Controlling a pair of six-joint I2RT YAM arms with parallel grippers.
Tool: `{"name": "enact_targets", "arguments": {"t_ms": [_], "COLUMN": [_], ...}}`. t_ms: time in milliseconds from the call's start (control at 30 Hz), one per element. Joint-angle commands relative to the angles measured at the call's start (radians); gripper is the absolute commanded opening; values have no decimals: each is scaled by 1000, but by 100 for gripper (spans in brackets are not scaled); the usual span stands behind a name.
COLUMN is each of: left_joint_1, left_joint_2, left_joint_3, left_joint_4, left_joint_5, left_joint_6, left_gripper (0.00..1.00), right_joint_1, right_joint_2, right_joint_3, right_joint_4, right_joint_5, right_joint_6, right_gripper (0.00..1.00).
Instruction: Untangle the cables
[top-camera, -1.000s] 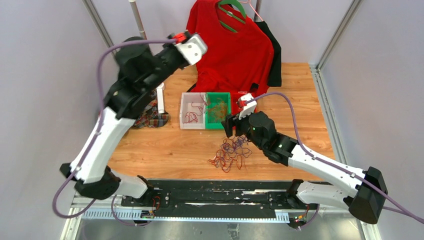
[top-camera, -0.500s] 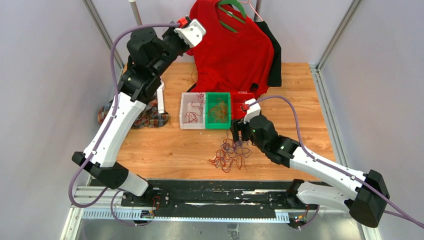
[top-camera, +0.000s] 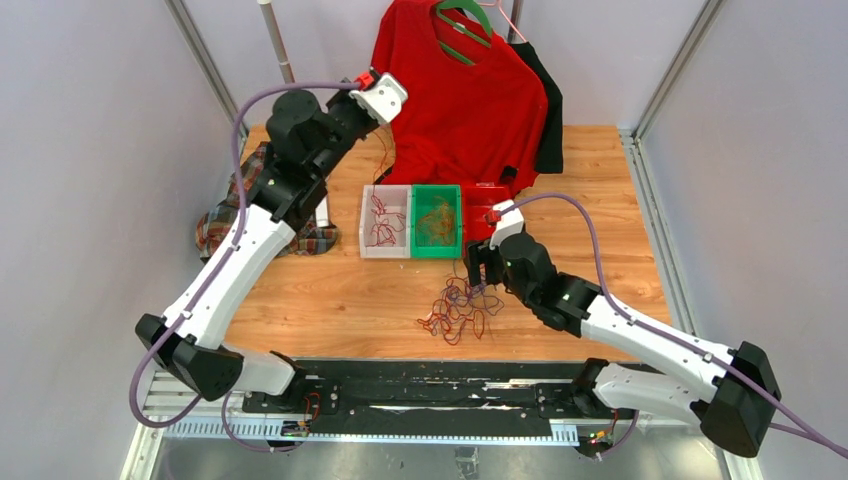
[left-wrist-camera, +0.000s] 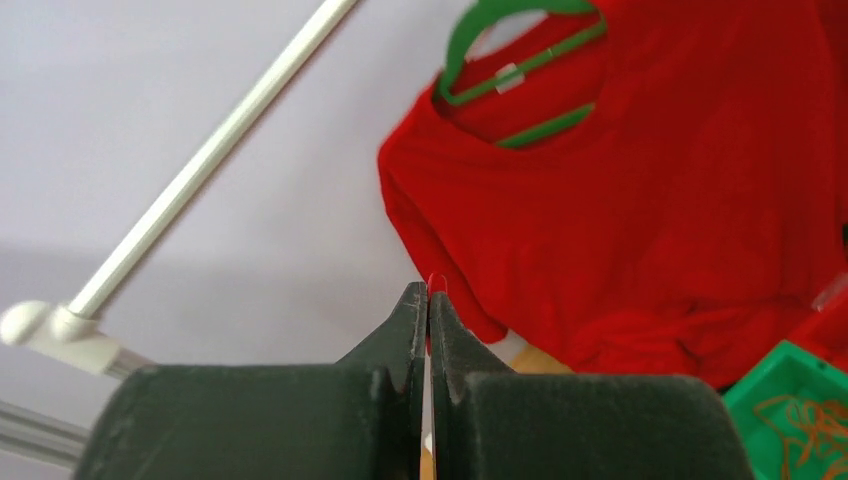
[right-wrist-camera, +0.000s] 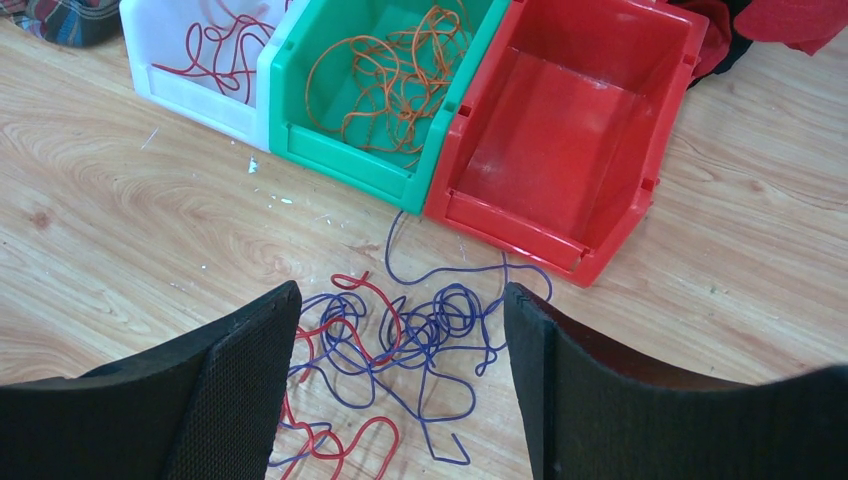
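Cables (right-wrist-camera: 440, 322) under spread right gripper (right-wrist-camera: 398, 300), raised left gripper (left-wrist-camera: 428, 292) pinching one

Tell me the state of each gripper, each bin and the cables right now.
left gripper: shut, raised, apparently pinching a red cable
right gripper: open, above the tangle
tangle of red and purple cables: knotted, on the table
white bin: holds red cables
green bin: holds orange cables
red bin: empty
red shirt: hanging on a green hanger
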Motion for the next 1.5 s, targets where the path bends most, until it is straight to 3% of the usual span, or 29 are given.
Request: {"name": "enact_targets", "arguments": {"t_ms": [0,233,400,533,933,1133,1167,1233,1400,1467], "left_joint_1": [42,76,65,50,44,45,45,46,58,60], "left_joint_2": [9,52,63,138,272,360,360,338,234,206], "left_joint_3": [-93,-154,-255,-242,-342,-314,-299,-268,-216,-171], "left_joint_4": [88,53,-160,-333,-123,-185,-207,-292,-470,-559], "left_joint_5": [-9,25,38,2,37,40,38,76,237,284], "left_joint_6": [27,46,40,-1,-32,-80,-100,-120,-147,-158], "left_gripper": [0,0,0,0,0,1,7,38,95,98], "right_joint_1": [-15,-19,-53,-98,-133,-131,-131,-113,-59,-55], "right_joint_2": [-31,-38,-33,-27,-4,18,27,50,142,166], "right_joint_3": [-10,-19,-22,-23,-2,6,15,15,31,30], "right_joint_4": [-22,-31,-38,-35,-63,-74,-84,-66,-55,-39], "right_joint_5": [32,38,15,-31,-51,-124,-133,-185,-211,-236], "right_joint_6": [7,3,17,34,35,24,45,90,94,96], "right_gripper": [74,73,72,71,76,81,81,81,81,81]}}
